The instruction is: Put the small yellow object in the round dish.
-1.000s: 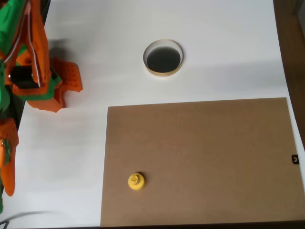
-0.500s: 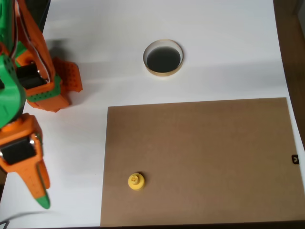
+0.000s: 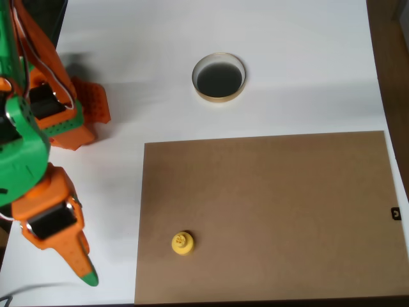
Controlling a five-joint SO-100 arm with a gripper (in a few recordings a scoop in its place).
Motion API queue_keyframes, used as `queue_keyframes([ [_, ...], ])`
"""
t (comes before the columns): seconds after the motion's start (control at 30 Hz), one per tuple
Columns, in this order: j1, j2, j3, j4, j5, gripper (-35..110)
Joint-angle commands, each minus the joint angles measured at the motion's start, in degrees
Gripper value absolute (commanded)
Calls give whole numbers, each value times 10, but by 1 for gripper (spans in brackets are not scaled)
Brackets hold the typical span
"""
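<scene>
In the overhead view the small yellow object (image 3: 183,243) stands upright on the brown board (image 3: 268,211), near its lower left corner. The round dish (image 3: 219,77), cream-rimmed with a dark inside, sits on the white table above the board, holding nothing. My orange and green gripper (image 3: 86,274) points down-right at the lower left of the picture, well left of the yellow object. Its fingers are partly open with nothing between them.
The arm's orange and green base (image 3: 57,115) stands at the left edge. The white table (image 3: 300,70) surrounds the board. A dark strip runs along the right edge, with a small black clip (image 3: 395,213) beside the board.
The gripper has swung further into view, moving right and down toward the board's lower left corner. The yellow object and the dish have not moved.
</scene>
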Motion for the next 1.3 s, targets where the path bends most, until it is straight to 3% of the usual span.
queue_keyframes([
  [0.0,-16,-20,-62,14,4,21],
  [1.27,-201,-308,-259,97,68,25],
])
